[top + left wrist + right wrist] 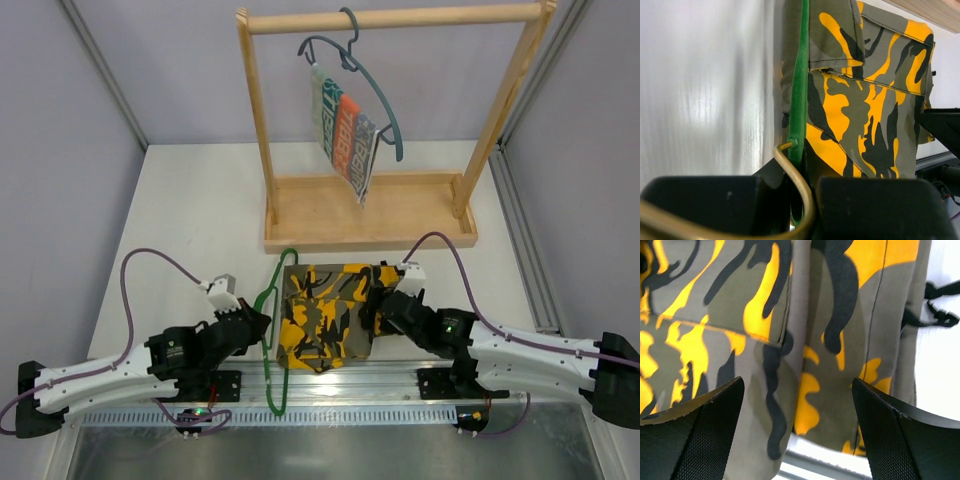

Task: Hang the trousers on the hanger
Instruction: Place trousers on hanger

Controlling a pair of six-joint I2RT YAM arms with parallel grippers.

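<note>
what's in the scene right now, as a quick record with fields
trousers: folded, lying on the table near the arms
hanger: green, held along the trousers' left edge
left gripper: shut on the hanger by its hook
right gripper: open, at the trousers' right side
background: wooden rack holding a blue-grey hanger with striped cloth

Trousers: 1. Camouflage trousers (325,318), olive, black, orange-yellow.
Hangers: 2. Green hanger (267,355); blue-grey hanger (384,100).
Small cloths: 1. Striped cloth (345,135), teal, orange, grey.
Racks: 1. Wooden rack (370,215): two uprights, one top rail, one base board.
Robot arms: 2. Left arm (100,375); right arm (530,350).
Grippers: 2. Left gripper (260,323); right gripper (373,305); two fingers each.
Purple cables: 2. Left cable (150,252); right cable (436,235).
Tables: 1. White table (200,200).
</note>
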